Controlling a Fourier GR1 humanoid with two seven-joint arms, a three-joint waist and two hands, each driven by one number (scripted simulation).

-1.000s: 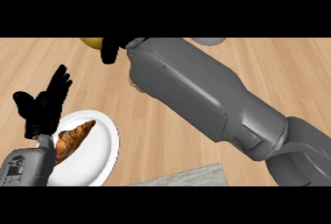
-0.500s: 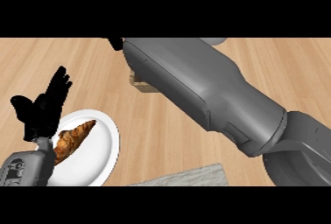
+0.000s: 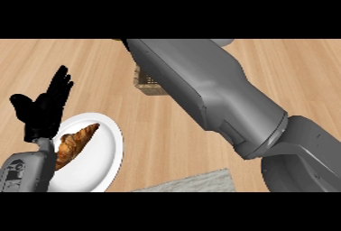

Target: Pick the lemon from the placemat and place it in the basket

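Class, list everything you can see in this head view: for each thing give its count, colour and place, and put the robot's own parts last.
Counter: one, light wood, fills the view.
Plate: one, white, lower left, partly behind the left forearm.
Croissant: one, golden brown, lying on the plate.
Basket: one, tan woven, upper middle, mostly hidden by the right forearm.
Placemat: one, grey, at the bottom edge; only a corner shows.
Lemon: not visible in this view.
Left hand: one, black, fingers straight and up, resting at the left, above the plate.
Left forearm: one, grey, lower left corner.
Right forearm: one, grey, running from lower right up to the top middle; its hand is out of view past the top edge.
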